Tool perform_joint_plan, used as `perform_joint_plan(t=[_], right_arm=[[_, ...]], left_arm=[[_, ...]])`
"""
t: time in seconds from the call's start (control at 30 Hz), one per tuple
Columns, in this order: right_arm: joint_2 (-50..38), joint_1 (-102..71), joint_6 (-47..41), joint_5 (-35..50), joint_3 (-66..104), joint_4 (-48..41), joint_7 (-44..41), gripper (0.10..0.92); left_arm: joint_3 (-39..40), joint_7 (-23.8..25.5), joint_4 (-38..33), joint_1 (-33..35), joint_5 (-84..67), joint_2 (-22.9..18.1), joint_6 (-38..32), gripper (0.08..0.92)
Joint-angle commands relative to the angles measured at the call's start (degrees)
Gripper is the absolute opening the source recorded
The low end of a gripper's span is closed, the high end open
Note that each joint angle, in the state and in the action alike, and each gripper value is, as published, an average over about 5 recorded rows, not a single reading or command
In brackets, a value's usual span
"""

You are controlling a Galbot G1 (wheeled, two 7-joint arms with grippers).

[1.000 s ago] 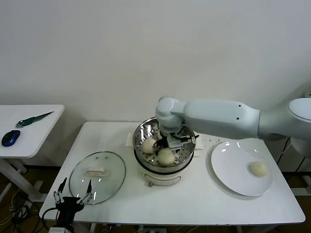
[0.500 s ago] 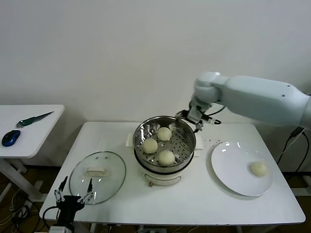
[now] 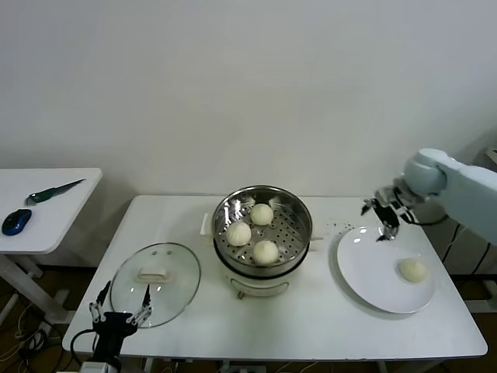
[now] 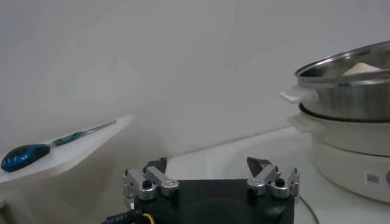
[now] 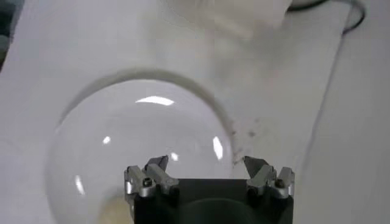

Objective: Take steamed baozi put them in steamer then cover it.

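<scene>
A: Which arm takes the last bun?

B: By my judgement, the right. The right gripper (image 3: 382, 220) hangs over the far rim of the white plate (image 3: 365, 280), fingers spread and holding nothing. The left gripper (image 3: 118, 309) is parked at the worktop's (image 3: 311, 326) near-left edge, fingers also released and empty, just beside the cover (image 3: 155, 282).

A: Where does the bun lie from the right fingers?

B: In the head view, the remaining steamed baozi (image 3: 412, 270) sits toward the right side of the plate, at roughly five o'clock from the fingers and clearly apart from them. It is round, so there is no long axis to line up on.

A: Does the wrist camera agree?

B: It shows the plate's glossy face below the open fingers (image 5: 157, 165), with a pale patch at the frame edge that may be the bun; I cannot tell for sure.

A: And the rest?

B: Three buns already lie on the perforated tray of the steamer (image 3: 263, 228), at about nine o'clock from the right gripper. The cover lies flat on the worktop, left of the steamer.

A: So the coming move?

B: Probably a short reach toward five o'clock, then down over the bun.
</scene>
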Motion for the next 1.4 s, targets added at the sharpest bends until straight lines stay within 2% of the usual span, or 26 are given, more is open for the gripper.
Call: perform_joint_plan(t=[0.03,0.53,0.9,1.0,1.2,1.4], right_arm=[[-3.67,-18.99,0.54,-7.91,17.96,-9.94,-2.22,0.823],[3.84,-20.1,2.0,-11.09,21.13,-18.7,-1.61,0.823],[6.43,-18.82,1.64,-11.04,19.89,-19.96,-1.22,0.823],[6.3,-18.19,1.47,-10.69,19.15,-19.59,-1.24,0.791],[5.54,-15.84,1.13,-9.03,17.4,-19.02,-1.25,0.665],[4.49,-9.88,-0.21,-3.16,11.54,-17.16,-1.31,0.653]], left_arm=[[-0.07,-0.02,0.02,0.21,0.36,-0.29,0.13,0.823],[-0.4,-0.09,0.91,0.13,0.8,-0.54,0.16,0.823],[-0.68,-0.11,1.07,0.35,1.06,-0.52,-0.16,0.823],[-0.83,-0.09,0.77,0.54,1.1,-0.42,-0.17,0.823],[-0.82,-0.1,0.61,0.86,1.01,-0.35,-0.24,0.823],[-0.78,-0.11,0.58,1.15,0.8,-0.23,-0.42,0.823]])
